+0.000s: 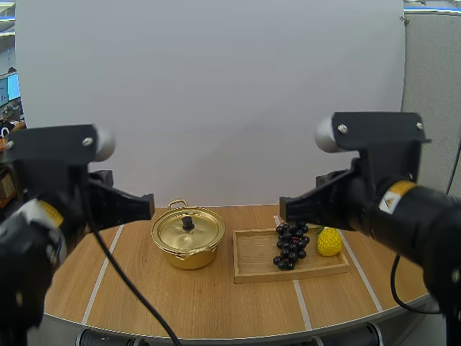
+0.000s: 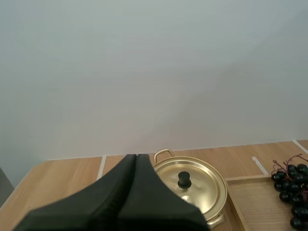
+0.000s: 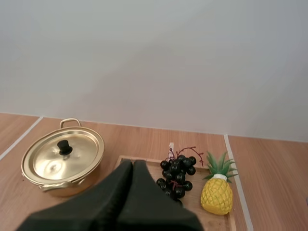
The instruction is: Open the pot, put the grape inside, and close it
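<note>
Nearest you, both arms hang raised over the near part of a pale wooden surface (image 1: 180, 303). The left tool (image 1: 148, 205) has its two black fingers pressed together into one wedge, gripping nothing. The right tool (image 1: 283, 209) is also pressed together and empty. A yellow sticker (image 1: 394, 198) sits on the right arm; its writing is too small to read.

Farther in, a gold pot (image 1: 189, 256) stands left of centre with its lid (image 1: 202, 232) on. A black knob (image 1: 188, 223) stands upright at the lid's middle. Just right of the pot, not touching it, lies a shallow wooden tray (image 1: 252, 263). The grapes (image 1: 291, 244), a dark bunch, rest around the tray's middle. A small yellow pineapple (image 1: 329, 241) sits just to their right. The pot, tray and fruit carry no brand or lettering.

The relation that matters is this: the knob lies ahead of the left tool, to its right and below it. That makes the left arm the nearer one to the pot. The right tool sits nearer the grapes, whose long axis runs near to far, stem at the far end.

No step looks done yet, so opening comes first. The left tool would have to spread before closing on the knob.
</note>
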